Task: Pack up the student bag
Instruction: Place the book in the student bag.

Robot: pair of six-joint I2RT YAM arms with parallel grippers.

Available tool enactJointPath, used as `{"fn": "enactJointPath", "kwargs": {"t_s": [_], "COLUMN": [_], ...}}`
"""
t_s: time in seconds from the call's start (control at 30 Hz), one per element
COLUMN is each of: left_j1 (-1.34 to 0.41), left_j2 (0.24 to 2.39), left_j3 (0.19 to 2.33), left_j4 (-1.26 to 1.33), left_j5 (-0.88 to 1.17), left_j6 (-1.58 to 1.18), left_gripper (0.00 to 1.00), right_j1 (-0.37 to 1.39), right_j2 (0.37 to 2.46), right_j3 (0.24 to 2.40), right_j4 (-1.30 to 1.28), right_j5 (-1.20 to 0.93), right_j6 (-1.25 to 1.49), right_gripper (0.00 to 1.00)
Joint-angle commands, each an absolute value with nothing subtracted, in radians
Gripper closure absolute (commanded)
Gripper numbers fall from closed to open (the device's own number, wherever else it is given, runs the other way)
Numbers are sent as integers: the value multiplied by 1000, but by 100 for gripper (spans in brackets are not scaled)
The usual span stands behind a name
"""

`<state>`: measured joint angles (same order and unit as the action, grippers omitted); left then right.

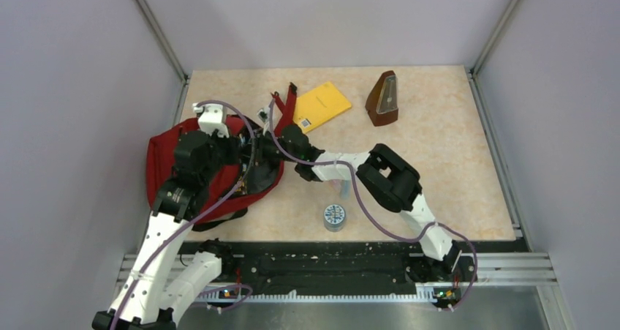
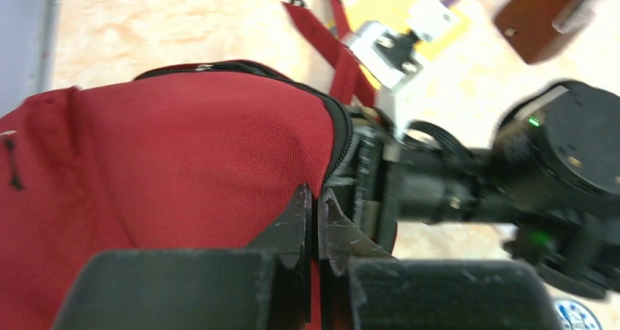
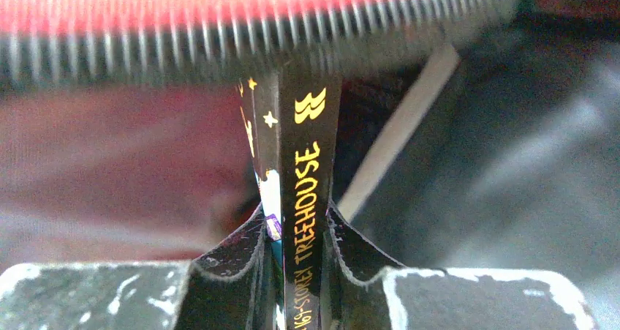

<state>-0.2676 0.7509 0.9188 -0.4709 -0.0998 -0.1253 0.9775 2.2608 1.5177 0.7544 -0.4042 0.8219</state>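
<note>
The student bag (image 1: pixel 157 162) is a red backpack lying at the left of the table, its black zipper edge (image 2: pixel 338 136) turned toward the middle. My left gripper (image 2: pixel 316 198) is shut on the red fabric beside that zipper, at the bag's mouth (image 1: pixel 245 162). From the right, my right gripper (image 1: pixel 269 151) reaches into the opening. It (image 3: pixel 296 220) is shut on a thin black book (image 3: pixel 308 162) with yellow spine lettering, held spine toward the camera. The zipper teeth (image 3: pixel 219 52) run just above the book, with the bag's dark inside (image 3: pixel 512 162) behind it.
A yellow booklet (image 1: pixel 322 105) lies at the back centre with the bag's red straps (image 1: pixel 289 103) next to it. A brown metronome (image 1: pixel 383 98) stands at the back right. A small round tin (image 1: pixel 334 216) sits near the front edge, under the right arm.
</note>
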Motion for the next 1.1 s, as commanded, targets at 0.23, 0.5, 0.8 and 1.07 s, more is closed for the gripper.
{"fn": "enactJointPath", "kwargs": {"t_s": [0.23,0.5,0.8,1.07], "left_j1": [-273,-273,-273,-273], "left_j2": [716,710,651,630], "left_j3": [947,951,894,836], "left_j4": [-385,-392,-355,-361], "left_j5": [312,415,212,-149], "left_j6": [-84,-140,-150,-169], "left_gripper": [100,100,100,100], "right_j1": [985,999,1001,996], "right_j2": [2442,2587,2483,2164], "right_j3": [1811,1953,1779,1379], "right_j4": [898,807,861,896], "right_j5": [-549,-515,-488,-470], "right_j6": [811,700,633,463], "right_gripper": [100,100,47,21]}}
